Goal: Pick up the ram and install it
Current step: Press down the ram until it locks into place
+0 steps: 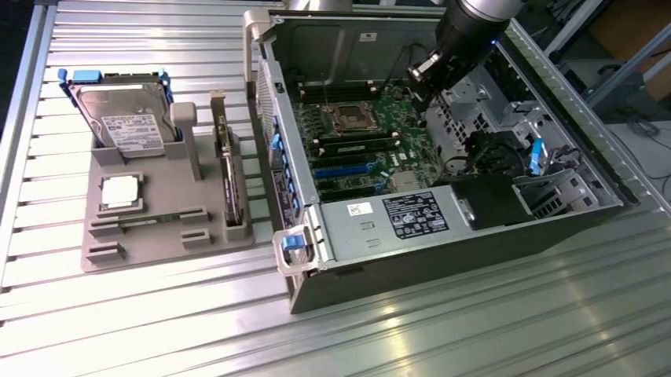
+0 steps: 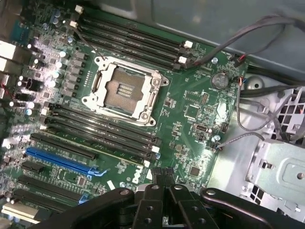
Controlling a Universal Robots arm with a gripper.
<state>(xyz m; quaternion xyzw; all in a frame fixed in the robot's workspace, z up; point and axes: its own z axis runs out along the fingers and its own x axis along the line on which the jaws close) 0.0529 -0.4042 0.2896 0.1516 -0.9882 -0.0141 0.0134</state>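
The open computer case (image 1: 441, 141) lies on the slatted metal table (image 1: 157, 330), and the arm reaches down into it with the gripper (image 2: 164, 183) hanging over the green motherboard (image 2: 190, 109), its two black fingers (image 2: 153, 205) pressed together with nothing between them. The ram (image 1: 157, 220) lies well apart from it, outside the case, flat in a slot near the front of the grey holder tray (image 1: 141, 259) on the exterior view's left, with the case's side wall between the two. On the same tray stand the hard drive (image 1: 121, 118), an upright expansion card (image 1: 225, 169) and the square processor chip (image 1: 121, 191), while in the wrist view the empty CPU socket (image 2: 125, 89) sits between rows of black memory slots (image 2: 102, 131).
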